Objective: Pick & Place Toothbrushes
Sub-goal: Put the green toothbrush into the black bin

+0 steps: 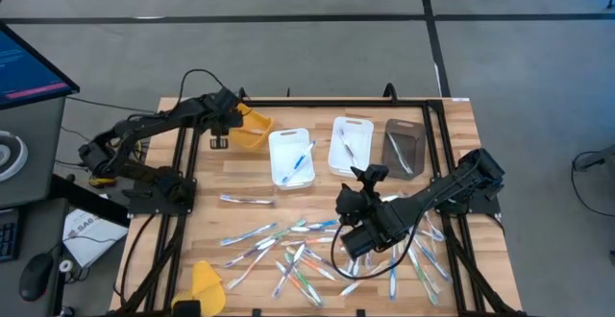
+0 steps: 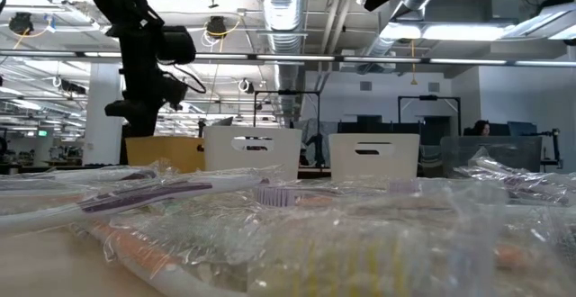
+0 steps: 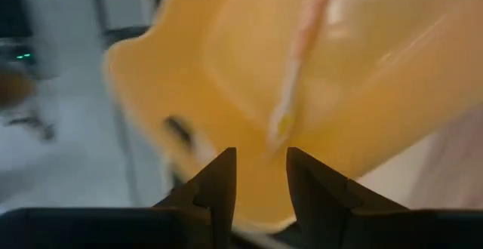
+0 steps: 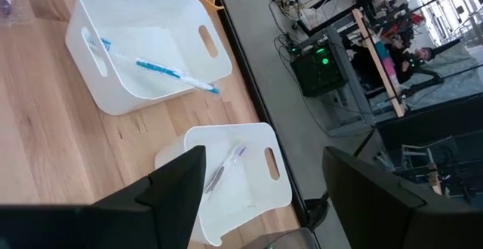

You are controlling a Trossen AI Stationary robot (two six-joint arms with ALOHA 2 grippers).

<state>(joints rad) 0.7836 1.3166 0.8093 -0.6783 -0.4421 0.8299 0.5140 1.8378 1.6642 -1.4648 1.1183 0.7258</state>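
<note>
Many wrapped toothbrushes (image 1: 307, 255) lie piled on the near middle of the table, and one lies apart (image 1: 247, 199). My left gripper (image 3: 260, 177) hovers part open over the yellow tray (image 1: 252, 130) at the far left, nothing between its fingers. An orange-pink toothbrush (image 3: 298, 60) lies inside that tray. My right gripper (image 4: 264, 196) hangs part open above the table, just on the near side of the second white tray (image 1: 351, 146), and holds nothing.
A white tray (image 4: 143, 45) holds a blue toothbrush (image 4: 162, 69). The second white tray (image 4: 226, 170) holds a grey-purple one. A dark tray (image 1: 404, 147) stands to their right. Another yellow piece (image 1: 207, 283) lies at the near left corner.
</note>
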